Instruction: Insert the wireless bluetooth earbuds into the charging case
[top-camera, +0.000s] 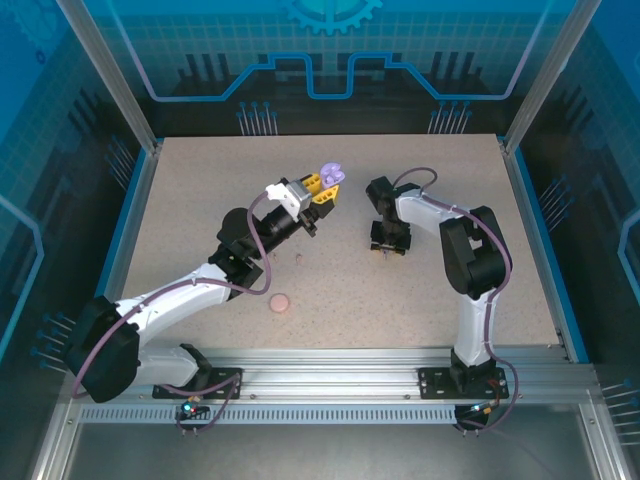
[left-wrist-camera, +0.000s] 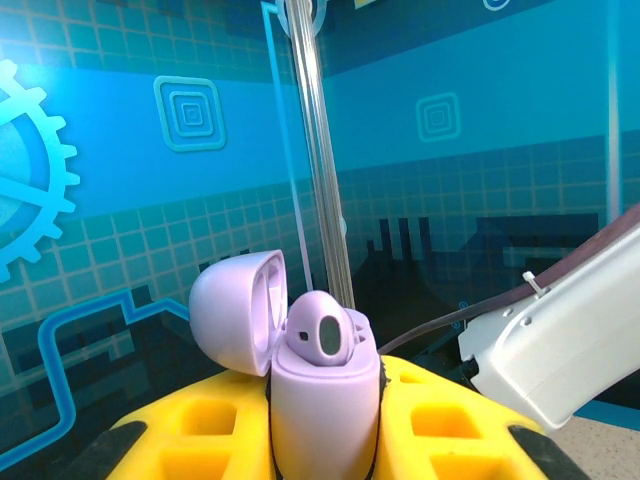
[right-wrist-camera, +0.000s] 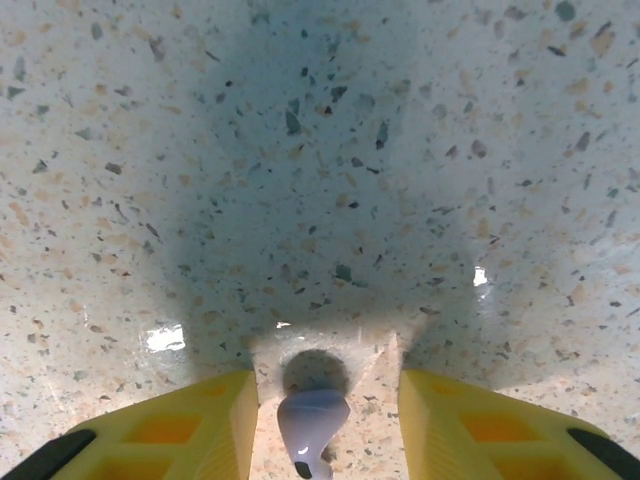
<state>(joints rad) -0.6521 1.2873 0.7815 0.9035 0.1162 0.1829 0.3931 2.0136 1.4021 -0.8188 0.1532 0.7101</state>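
Note:
My left gripper (top-camera: 322, 188) is raised above the table and shut on the lilac charging case (left-wrist-camera: 325, 410), which stands upright between the yellow fingers (left-wrist-camera: 200, 425). The case's lid (left-wrist-camera: 235, 310) is hinged open to the left. One lilac earbud (left-wrist-camera: 325, 335) sits in the case. The case (top-camera: 331, 175) is also seen from above. My right gripper (top-camera: 388, 243) points down at the table. Its yellow fingers (right-wrist-camera: 190, 425) stand on either side of a second lilac earbud (right-wrist-camera: 312, 420) lying on the speckled surface. There is a gap on each side of it, so the right gripper (right-wrist-camera: 327, 400) is open.
A round pink case (top-camera: 280, 302) lies on the table in front of the left arm. A tiny pink bit (top-camera: 298, 258) lies a little beyond it. The right arm's white link (left-wrist-camera: 560, 340) is close to the right of the held case. Blue walls and metal posts (top-camera: 150, 140) ring the table.

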